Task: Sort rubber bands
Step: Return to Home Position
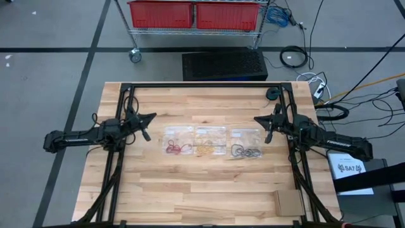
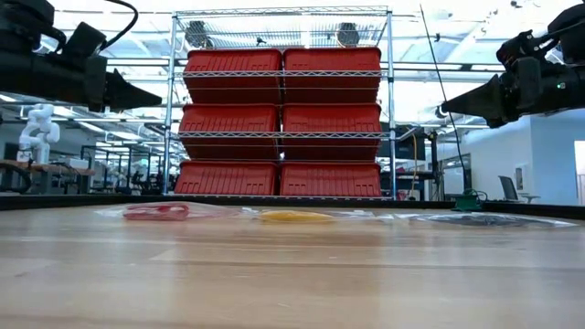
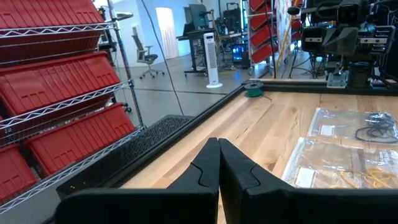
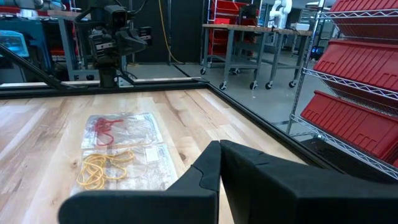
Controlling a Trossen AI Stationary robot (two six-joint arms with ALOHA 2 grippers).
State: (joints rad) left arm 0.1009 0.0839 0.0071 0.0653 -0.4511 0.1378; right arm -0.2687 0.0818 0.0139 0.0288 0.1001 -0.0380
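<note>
Hovering above the wooden worktop (image 1: 190,196), both arms reach in from opposite sides with nothing in their grasp. The left end effector (image 1: 152,118) hangs at about 10 o'clock from the row of three clear zip bags (image 1: 209,140), and its own wrist view shows the two dark fingers (image 3: 202,171) pressed together at the tips. The right end effector (image 1: 257,119) hangs at about 2 o'clock from the same row, its fingers (image 4: 205,174) likewise pressed together. In the low view both end effectors sit well clear of the wood, the left one (image 2: 148,96) at 9 o'clock and the right one (image 2: 454,108) at 3 o'clock, their tips pointing at each other.

The bags lie flat near the middle of the worktop, side by side. The red rubber bands (image 1: 176,148) are in the bag at the 9 o'clock end, the yellow-tan rubber bands (image 1: 205,149) in the middle bag, and the black rubber bands (image 1: 245,152) in the bag at the 3 o'clock end, which lies a little apart from the other two. Each colour is bunched in the half of its bag toward 6 o'clock.

Beyond the worktop at 12 o'clock stands a wire rack (image 1: 196,28) carrying red bins (image 2: 281,128). A small cardboard piece (image 1: 288,204) rests near the worktop's 5 o'clock corner.
</note>
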